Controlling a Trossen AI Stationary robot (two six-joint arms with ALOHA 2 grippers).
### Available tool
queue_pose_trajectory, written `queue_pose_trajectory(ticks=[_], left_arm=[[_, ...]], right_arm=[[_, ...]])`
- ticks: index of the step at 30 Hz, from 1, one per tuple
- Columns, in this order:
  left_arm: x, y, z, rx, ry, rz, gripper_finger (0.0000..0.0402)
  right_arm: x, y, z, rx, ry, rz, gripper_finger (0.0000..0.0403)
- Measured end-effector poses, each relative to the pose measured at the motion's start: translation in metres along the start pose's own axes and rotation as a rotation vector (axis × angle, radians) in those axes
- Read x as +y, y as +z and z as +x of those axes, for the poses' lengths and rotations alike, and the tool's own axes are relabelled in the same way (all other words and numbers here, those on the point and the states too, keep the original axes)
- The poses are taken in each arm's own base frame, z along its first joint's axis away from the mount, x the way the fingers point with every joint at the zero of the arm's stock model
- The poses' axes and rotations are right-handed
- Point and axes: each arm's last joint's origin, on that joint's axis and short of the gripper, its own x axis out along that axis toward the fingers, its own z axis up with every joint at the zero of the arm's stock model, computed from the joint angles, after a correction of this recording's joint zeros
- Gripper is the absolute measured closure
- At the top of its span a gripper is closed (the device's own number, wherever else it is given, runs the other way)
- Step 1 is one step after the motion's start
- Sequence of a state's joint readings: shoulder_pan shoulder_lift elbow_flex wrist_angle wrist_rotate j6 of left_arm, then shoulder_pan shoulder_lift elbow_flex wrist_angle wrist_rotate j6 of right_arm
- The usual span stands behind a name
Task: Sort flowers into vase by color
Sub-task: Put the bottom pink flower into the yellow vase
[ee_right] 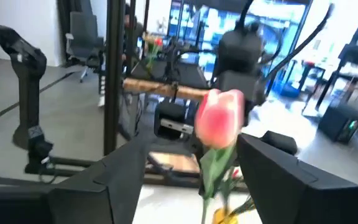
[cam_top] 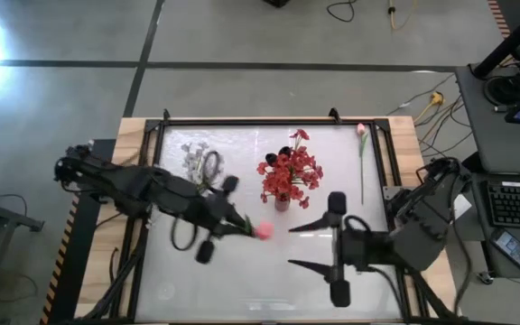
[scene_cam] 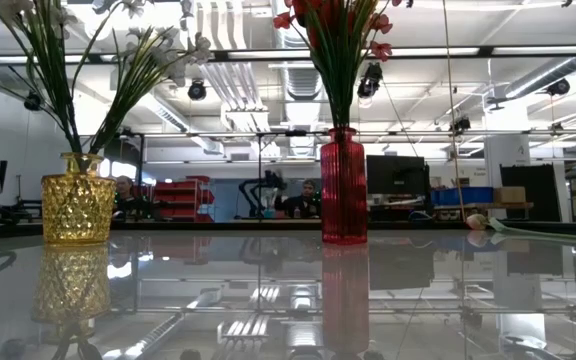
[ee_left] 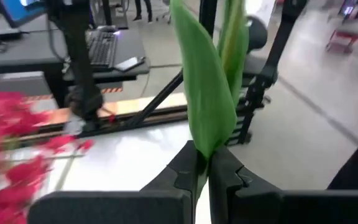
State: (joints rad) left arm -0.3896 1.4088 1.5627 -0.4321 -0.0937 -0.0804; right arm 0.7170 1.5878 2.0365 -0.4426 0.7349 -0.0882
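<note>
Handing a pink tulip across, mid-table.

We are holding the pink tulip by its stem in the clenched left gripper, bloom pointing toward the right gripper, which has just let go and is opening. Red sprays are standing in the red vase, white ones far left, another pink bud lying far right. Next, we judge: left putting the held tulip in the yellow vase.

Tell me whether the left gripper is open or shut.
Shut: the left gripper has its fingers pressed together on the pink tulip's green stem, seen in its wrist view.
</note>
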Motion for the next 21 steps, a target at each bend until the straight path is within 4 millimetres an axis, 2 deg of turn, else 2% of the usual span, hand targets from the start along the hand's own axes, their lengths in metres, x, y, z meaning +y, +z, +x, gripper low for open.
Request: queue_pose_trajectory(ticks=[5, 9, 14, 21], left_arm=[[0.006, 0.002, -0.048, 0.044, 0.029, 0.056, 0.0401], [0.01, -0.007, -0.075, 0.054, 0.078, 0.054, 0.0401], [0.017, -0.032, -0.103, 0.049, 0.162, 0.023, 0.0401], [0.028, -0.078, -0.142, -0.028, 0.257, -0.008, 0.0402]], right_arm=[[-0.008, 0.014, -0.006, -0.038, -0.008, -0.073, 0.0149], [-0.014, 0.018, -0.005, -0.045, -0.026, -0.116, 0.0151], [-0.025, 0.018, 0.002, -0.039, -0.066, -0.135, 0.0156], [-0.05, 0.016, 0.017, -0.027, -0.15, -0.065, 0.0154]])
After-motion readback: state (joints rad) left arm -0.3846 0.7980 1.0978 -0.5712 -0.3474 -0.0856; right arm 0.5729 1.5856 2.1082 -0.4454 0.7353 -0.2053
